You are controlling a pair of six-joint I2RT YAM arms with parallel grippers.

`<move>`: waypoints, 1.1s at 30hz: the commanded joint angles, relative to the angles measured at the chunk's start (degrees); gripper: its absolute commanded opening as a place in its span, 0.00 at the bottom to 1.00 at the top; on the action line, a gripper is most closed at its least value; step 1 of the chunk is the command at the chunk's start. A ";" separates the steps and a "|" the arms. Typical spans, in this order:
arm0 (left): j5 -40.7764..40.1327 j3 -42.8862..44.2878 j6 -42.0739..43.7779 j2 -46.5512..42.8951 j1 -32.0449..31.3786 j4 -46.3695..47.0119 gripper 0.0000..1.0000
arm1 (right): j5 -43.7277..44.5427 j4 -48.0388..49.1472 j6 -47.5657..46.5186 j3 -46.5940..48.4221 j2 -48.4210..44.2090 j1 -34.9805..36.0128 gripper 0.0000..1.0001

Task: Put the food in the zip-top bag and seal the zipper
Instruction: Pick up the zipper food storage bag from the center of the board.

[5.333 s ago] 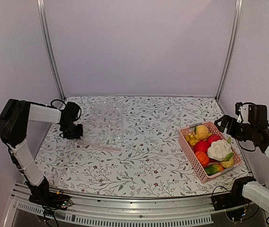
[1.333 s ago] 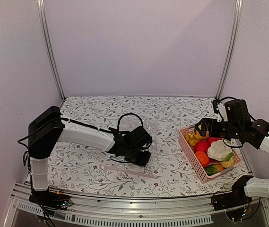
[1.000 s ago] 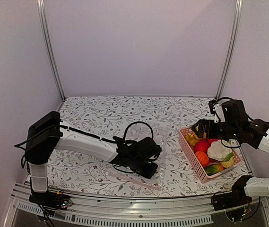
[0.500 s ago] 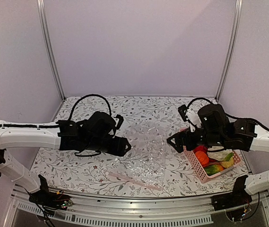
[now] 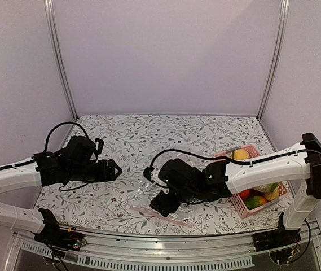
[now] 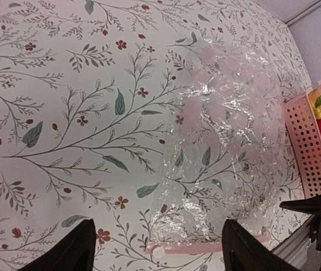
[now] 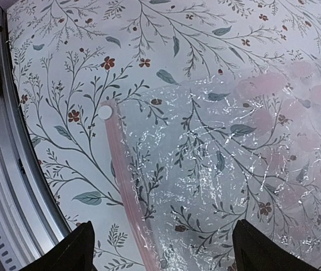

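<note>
We are holding the left gripper (image 6: 155, 226) beside and the right gripper (image 7: 161, 226) above the zip-top bag (image 6: 228, 130) lying flat on the desk (image 6: 64, 84), both spread wide and empty, preparing, we judge, to open its mouth, which next calls for pinching the zipper (image 7: 125, 175) edge.

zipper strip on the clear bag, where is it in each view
top external: zipper low centre, slanting down to the right.
left wrist: flat along the bottom edge.
right wrist: running down, left of centre.
shared landmark: white slider tab at its end, clear in both wrist views.
</note>
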 commanded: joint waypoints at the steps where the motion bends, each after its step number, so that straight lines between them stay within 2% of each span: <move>1: 4.04 -1.47 -1.39 -1.64 1.62 0.41 0.77 | -0.60 0.58 -1.86 4.96 6.67 1.58 0.84; 8: 5.22 -1.60 -1.38 -1.38 1.94 0.55 0.77 | 0.77 -0.39 -2.66 9.14 14.71 2.85 0.77; 12: 5.71 -1.49 -1.53 -1.06 1.94 1.22 0.77 | 1.91 -2.56 -2.53 11.56 17.79 2.94 0.68; 23: 6.47 -1.95 -2.33 0.10 1.94 3.92 0.76 | 4.58 -4.29 -1.24 13.69 21.44 3.36 0.65; 29: 6.48 -2.17 -2.74 0.61 1.94 5.09 0.74 | 5.94 -4.73 0.03 14.15 22.38 3.44 0.59; 33: 6.55 -2.42 -2.77 0.92 1.94 5.80 0.74 | 5.84 -4.79 0.21 14.25 23.02 3.47 0.50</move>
